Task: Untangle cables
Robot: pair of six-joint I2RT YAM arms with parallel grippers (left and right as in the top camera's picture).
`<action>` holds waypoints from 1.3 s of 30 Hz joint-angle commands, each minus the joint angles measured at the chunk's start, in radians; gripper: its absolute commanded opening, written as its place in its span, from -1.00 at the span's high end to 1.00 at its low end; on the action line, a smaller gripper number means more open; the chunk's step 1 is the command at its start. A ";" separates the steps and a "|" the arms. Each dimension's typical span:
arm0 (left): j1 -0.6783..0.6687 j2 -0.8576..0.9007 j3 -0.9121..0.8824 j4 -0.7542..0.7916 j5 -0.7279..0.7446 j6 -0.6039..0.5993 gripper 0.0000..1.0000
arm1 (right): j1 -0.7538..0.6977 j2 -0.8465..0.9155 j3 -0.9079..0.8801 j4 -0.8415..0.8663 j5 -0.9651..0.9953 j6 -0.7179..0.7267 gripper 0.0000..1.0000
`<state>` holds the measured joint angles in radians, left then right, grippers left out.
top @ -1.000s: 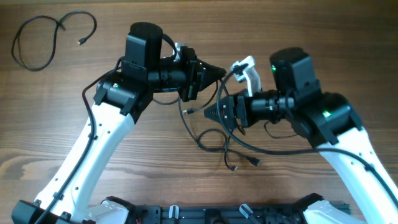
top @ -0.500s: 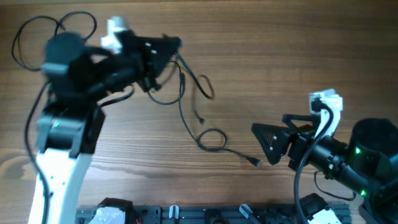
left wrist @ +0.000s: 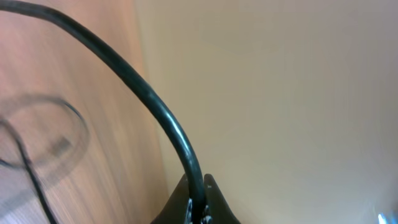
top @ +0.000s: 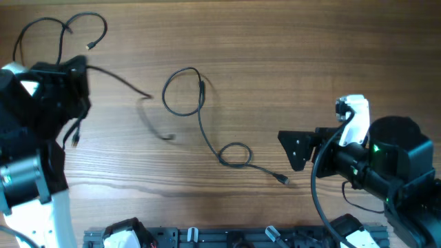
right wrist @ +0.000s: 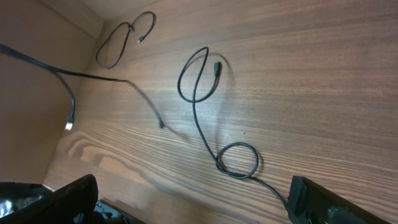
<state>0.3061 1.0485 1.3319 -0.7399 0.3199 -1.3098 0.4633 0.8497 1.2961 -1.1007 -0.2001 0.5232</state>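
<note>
The looped cable's (top: pixel 200 117) plug (top: pixel 282 180) lies just below the spread right gripper (top: pixel 289 150); the left gripper (left wrist: pixel 198 200), far left, pinches the stretched cable (top: pixel 117 81).

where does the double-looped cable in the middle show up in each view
overhead: the double-looped cable sits mid frame, big loop above, small loop lower right.
right wrist: mid frame, running down to the small loop.
left wrist: cannot tell; only the held cable in the left gripper is sharp, beside a blurred loop.
shared landmark: the corner coil, upper left in both.
</note>
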 commanded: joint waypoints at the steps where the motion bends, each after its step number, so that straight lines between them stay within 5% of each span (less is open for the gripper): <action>1: 0.098 0.059 0.006 -0.063 -0.221 0.047 0.92 | 0.001 0.048 0.008 -0.002 0.020 0.002 -1.00; 13: 0.305 0.182 0.005 -0.017 -0.359 0.045 0.92 | 0.001 0.249 0.008 -0.011 -0.053 -0.027 -0.99; 17: 0.365 0.234 0.005 0.026 -0.445 -0.143 0.92 | 0.001 0.283 0.008 -0.011 -0.053 -0.027 -0.99; 22: 0.373 0.332 0.005 0.205 -0.489 -0.132 0.92 | 0.001 0.284 0.008 -0.004 -0.052 -0.027 -0.99; 29: 0.370 0.491 0.005 0.520 -0.533 0.394 0.92 | 0.001 0.284 0.008 0.031 -0.052 -0.026 -0.99; 33: 0.370 0.605 0.005 0.584 -0.504 0.442 0.92 | 0.001 0.288 0.008 0.041 -0.052 -0.026 -0.99; 39: 0.370 0.723 0.005 0.551 -0.229 0.465 0.79 | 0.001 0.292 0.008 0.041 -0.053 -0.026 -0.99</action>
<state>0.6754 1.7252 1.3308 -0.1669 -0.0879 -0.8936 0.4633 1.1355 1.2961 -1.0649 -0.2424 0.5114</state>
